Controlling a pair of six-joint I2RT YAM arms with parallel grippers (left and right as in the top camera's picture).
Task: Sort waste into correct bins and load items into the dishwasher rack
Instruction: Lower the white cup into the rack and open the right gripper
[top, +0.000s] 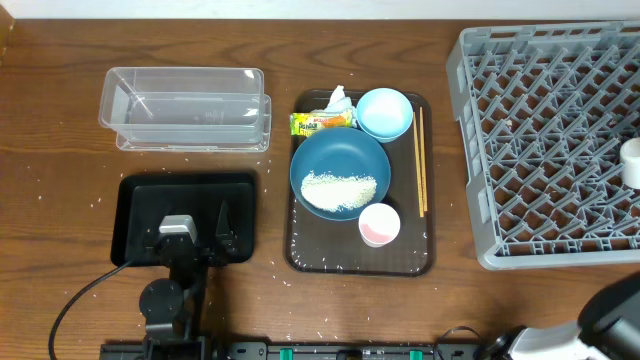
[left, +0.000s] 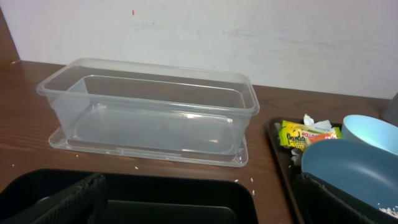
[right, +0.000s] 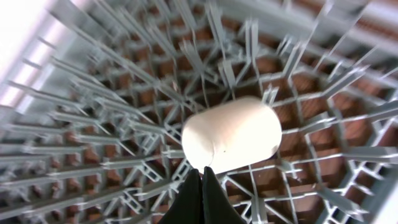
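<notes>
Sorting waste: left gripper (top: 180, 228), spread wide above black tray (top: 135, 200), best reaches forward-right for snack wrapper (top: 320, 122); right gripper (right: 200, 186), clenched on nothing visible, above dishwasher rack (top: 540, 130), white cylinder (right: 231, 134) just ahead.

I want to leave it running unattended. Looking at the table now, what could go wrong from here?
1. The blue dish holds loose rice; grains already lie on the brown tray, so tipping it carelessly may spill more.
2. The thin chopsticks might slip through the open rack.
3. A white cylinder lies on its side in that rack and could roll if the shut right gripper nudges it.
</notes>
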